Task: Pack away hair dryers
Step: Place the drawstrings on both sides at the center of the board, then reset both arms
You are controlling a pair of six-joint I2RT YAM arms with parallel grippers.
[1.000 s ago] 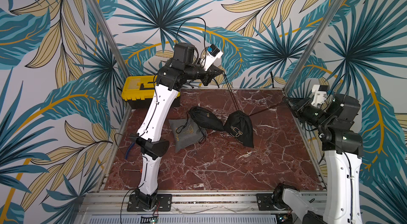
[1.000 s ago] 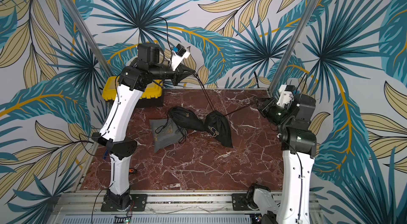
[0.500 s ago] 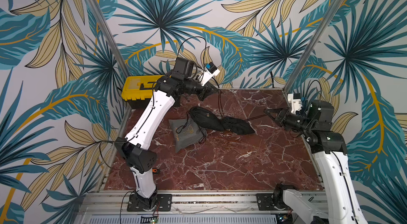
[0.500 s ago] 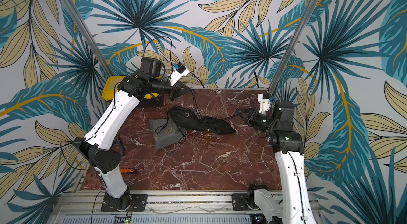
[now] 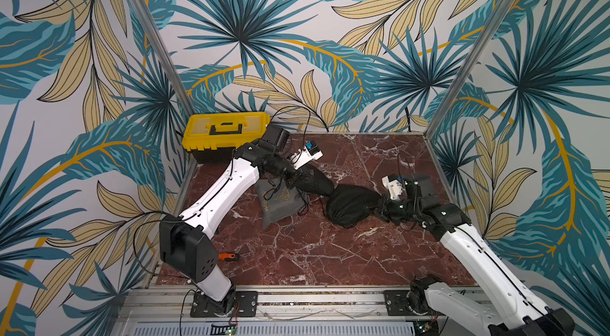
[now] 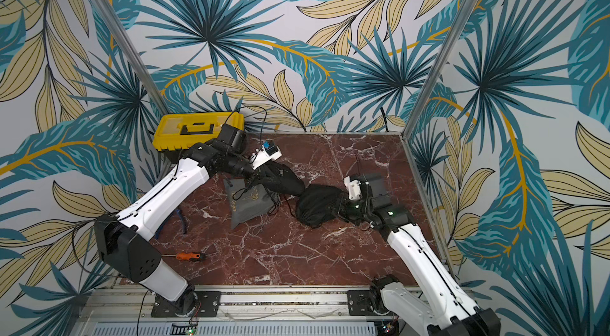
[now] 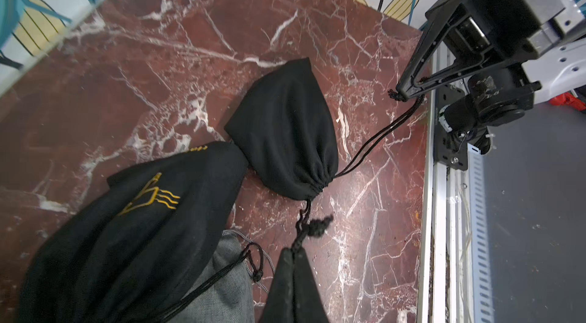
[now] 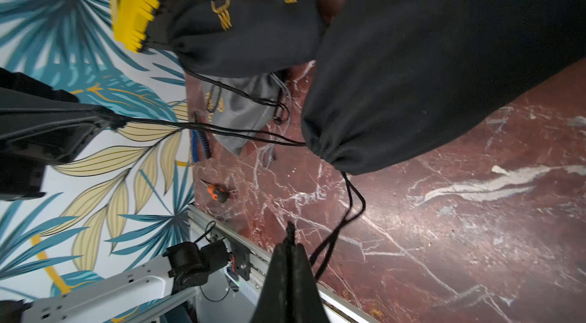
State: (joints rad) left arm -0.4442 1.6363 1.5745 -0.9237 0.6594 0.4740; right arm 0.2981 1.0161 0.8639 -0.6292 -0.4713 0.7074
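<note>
At the left rear of the tabletop (image 5: 330, 252) sits a yellow toolbox (image 5: 227, 133), and near the front left edge lies a screwdriver (image 5: 227, 256); neither is in use.

The left arm runs from its base with the elbow folded low by the front rail. Its forearm slants up and back, and the wrist bends down over the grey pouch (image 5: 280, 205) and the logo pouch (image 5: 313, 181). The left end effector (image 7: 295, 253) is pinched fully closed on one cord (image 7: 304, 220) of the plain pouch (image 5: 351, 207), just past a knot.

That pouch lies on its side mid-table, touching the logo pouch, with its mouth gathered tight. A second cord (image 7: 377, 137) leads from the mouth to the right end effector (image 8: 289, 232), which is likewise clamped shut on it, low beside the pouch. The right arm leans in from the front right corner, forearm sloping toward the centre and wrist near level.

Holding opposite cords, I judge, lets the arms cinch the mouth. No hair dryers show in any view. They are probably inside the pouches, so packing looks nearly done.
</note>
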